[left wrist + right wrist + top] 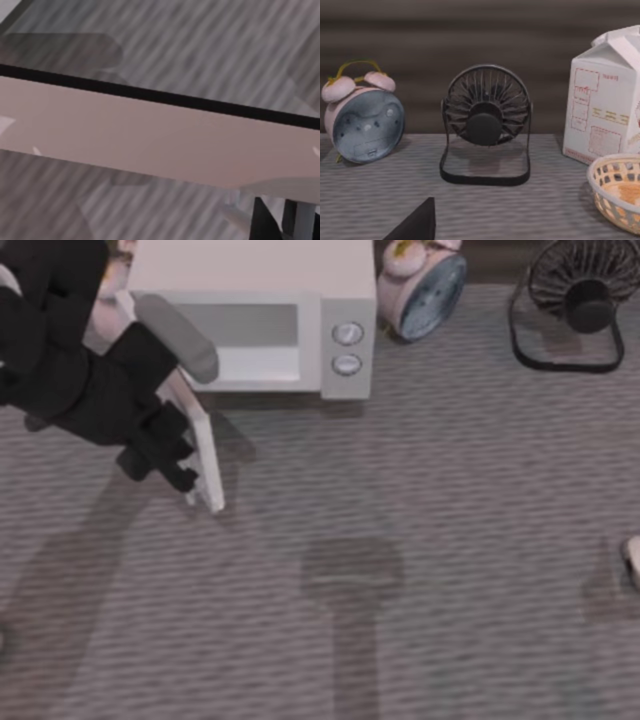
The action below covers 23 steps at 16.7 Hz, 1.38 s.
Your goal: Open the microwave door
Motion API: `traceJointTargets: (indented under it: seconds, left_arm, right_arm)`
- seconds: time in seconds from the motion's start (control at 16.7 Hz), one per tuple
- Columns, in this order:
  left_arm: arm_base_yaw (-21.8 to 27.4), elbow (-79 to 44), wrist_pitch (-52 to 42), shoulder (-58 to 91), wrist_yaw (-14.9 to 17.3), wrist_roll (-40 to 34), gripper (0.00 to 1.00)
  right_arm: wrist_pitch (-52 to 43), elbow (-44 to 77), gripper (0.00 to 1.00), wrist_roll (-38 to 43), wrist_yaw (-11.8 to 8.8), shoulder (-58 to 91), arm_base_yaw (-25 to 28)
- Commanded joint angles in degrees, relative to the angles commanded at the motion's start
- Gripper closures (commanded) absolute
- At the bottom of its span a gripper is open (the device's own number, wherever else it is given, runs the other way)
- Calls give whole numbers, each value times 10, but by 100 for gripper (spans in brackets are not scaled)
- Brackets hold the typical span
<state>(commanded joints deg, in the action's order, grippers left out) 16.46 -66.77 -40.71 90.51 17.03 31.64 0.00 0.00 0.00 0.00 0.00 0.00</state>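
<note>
The microwave [290, 310] stands at the table's far edge, left of centre, with its two silver knobs [347, 348] on the right of its front and its cavity exposed. The microwave door [205, 455] is swung wide out toward the near side, and the left gripper [175, 465] sits against its outer edge. A pink alarm clock [425, 280] stands just right of the microwave, and a black fan [575, 300] stands at the far right.

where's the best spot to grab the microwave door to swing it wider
Probably the free outer edge of the microwave door, farthest from its hinge at the microwave's left side. The left gripper is already there, coming from the top view's left.
</note>
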Motion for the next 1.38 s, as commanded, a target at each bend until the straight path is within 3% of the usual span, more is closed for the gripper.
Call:
traceJointTargets:
  seconds: [0.96,1.38]
  left_arm:
    - [0,1,-1,2,2,1,100]
    - [-41,-4,-37,1,39,98,100]
  right_arm:
    - [0,0,0,0,0,0,0]
    - [0,0,0,0,0,0,0]
